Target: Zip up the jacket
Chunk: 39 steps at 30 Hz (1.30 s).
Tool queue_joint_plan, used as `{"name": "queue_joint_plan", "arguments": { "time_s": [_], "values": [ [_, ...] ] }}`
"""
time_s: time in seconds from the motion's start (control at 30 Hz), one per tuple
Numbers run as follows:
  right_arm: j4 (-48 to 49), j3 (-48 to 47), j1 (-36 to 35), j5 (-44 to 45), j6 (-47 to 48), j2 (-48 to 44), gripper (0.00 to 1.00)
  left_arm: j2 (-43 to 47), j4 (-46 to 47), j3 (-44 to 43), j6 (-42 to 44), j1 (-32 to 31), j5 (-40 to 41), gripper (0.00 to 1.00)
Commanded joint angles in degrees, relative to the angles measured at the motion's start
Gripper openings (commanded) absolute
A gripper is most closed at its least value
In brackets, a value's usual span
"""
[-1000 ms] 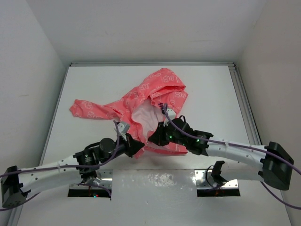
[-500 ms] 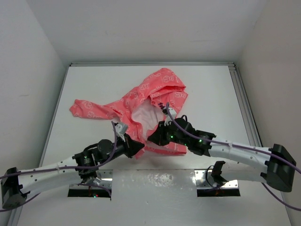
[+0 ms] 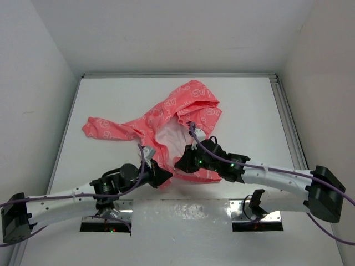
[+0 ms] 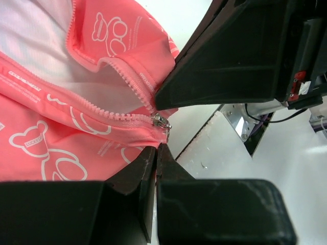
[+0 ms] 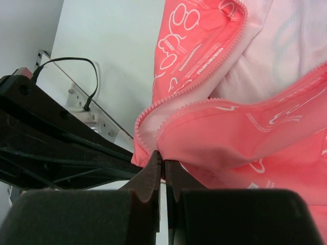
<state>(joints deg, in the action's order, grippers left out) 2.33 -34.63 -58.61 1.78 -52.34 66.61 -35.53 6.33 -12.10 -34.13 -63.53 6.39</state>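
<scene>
Beside right claw (image 3: pixel 178 163), left claw (image 3: pixel 167 176) pinches jacket (image 3: pixel 166 117) hem.

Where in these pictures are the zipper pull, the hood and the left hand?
zipper pull (image 4: pixel 161 121): left wrist view, metal body.
hood (image 3: pixel 194 98): top view, outer pink fabric.
left hand (image 4: pixel 156 153): left wrist view, between fingertips.

A white table (image 3: pixel 111 94) is enclosed by 3 plain white walls (image 3: pixel 177 33). A metal rail (image 3: pixel 288 119) is fixed along its right edge. The scene is evenly lit.
</scene>
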Motion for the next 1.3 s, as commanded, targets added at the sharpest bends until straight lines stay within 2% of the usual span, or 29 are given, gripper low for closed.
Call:
{"name": "queue_joint_plan", "arguments": {
  "time_s": [0.0,0.1,0.13,0.2,0.23,0.3,0.33,0.43,0.53,0.63,0.67,0.7,0.8,0.83,0.87,0.9,0.97,1.0,1.1,1.27],
  "values": [
    [5.8,-1.8,0.5,2.8,0.1,-0.6,0.0,-0.4,2.6,1.5,-1.0,-0.4,-6.1,0.0],
    [6.2,-0.3,0.5,2.6,-0.9,-2.1,0.0,-1.6,2.8,0.9,-1.0,-0.3,-7.5,0.0],
    [5.9,0.4,0.5,2.4,-1.2,-2.5,0.1,-1.6,2.4,0.9,-0.9,-0.4,-7.8,0.0],
    [5.0,1.3,0.5,1.9,-1.9,-4.3,0.2,-0.6,3.8,2.5,-1.6,-0.4,-8.0,0.0],
    [4.8,2.4,0.5,1.7,-2.2,-5.1,0.29,-0.5,4.0,2.9,-1.7,-0.4,-8.2,0.0],
    [3.8,3.1,0.5,1.6,-2.7,-7.4,0.4,-1.1,2.6,2.3,-1.9,-0.3,-9.2,0.0],
    [3.2,3.4,0.5,1.5,-2.8,-8.0,0.53,-1.3,2.6,2.0,-1.9,-0.4,-10.0,0.0],
    [0.1,5.0,0.5,-0.5,-3.6,-11.1,0.63,-0.9,3.3,3.1,-2.7,-0.4,-11.2,0.0],
    [-0.8,9.5,0.4,-1.7,-7.0,-17.5,0.63,-0.7,1.4,2.3,-2.6,-0.3,-11.8,0.0],
    [-1.5,14.4,-1.6,-4.1,-11.4,-23.8,0.32,-0.4,2.2,2.9,-3.0,-0.4,-11.6,0.0],
    [-1.4,15.6,-3.0,-3.8,-13.2,-24.9,0.05,-0.7,2.1,2.6,-3.0,-0.4,-11.5,0.0],
    [-1.4,17.7,-6.1,-2.1,-13.9,-26.3,0.0,-0.9,1.6,2.1,-2.8,-0.3,-11.6,0.0],
    [4.7,21.8,-13.1,0.8,-16.2,-25.7,0.0,-1.4,3.2,2.2,-3.0,-0.3,-12.1,0.0],
    [10.5,22.8,-14.8,1.6,-16.5,-24.9,0.02,-1.7,3.4,2.3,-3.2,-0.3,-11.8,0.0],
    [12.9,23.7,-16.2,2.4,-17.3,-23.7,0.1,-2.0,3.4,2.0,-3.1,-0.4,-12.0,0.0],
    [14.6,24.1,-17.8,3.2,-17.4,-22.3,0.31,-2.6,2.8,1.2,-3.1,-0.4,-12.1,0.0],
    [18.9,24.3,-18.7,3.2,-17.4,-18.0,0.5,-2.4,3.6,1.7,-3.3,-0.3,-13.2,0.0],
    [20.2,24.4,-19.1,3.1,-17.4,-16.9,0.54,-1.7,4.0,2.6,-3.7,-0.4,-13.1,0.0],
    [24.7,26.3,-19.2,4.5,-18.2,-14.6,0.57,-1.2,3.4,2.0,-4.1,-0.3,-13.1,0.0],
    [30.9,28.5,-19.2,9.6,-17.8,-12.8,0.58,0.7,4.3,3.6,-5.3,-0.3,-13.5,0.0]
  ]
}}
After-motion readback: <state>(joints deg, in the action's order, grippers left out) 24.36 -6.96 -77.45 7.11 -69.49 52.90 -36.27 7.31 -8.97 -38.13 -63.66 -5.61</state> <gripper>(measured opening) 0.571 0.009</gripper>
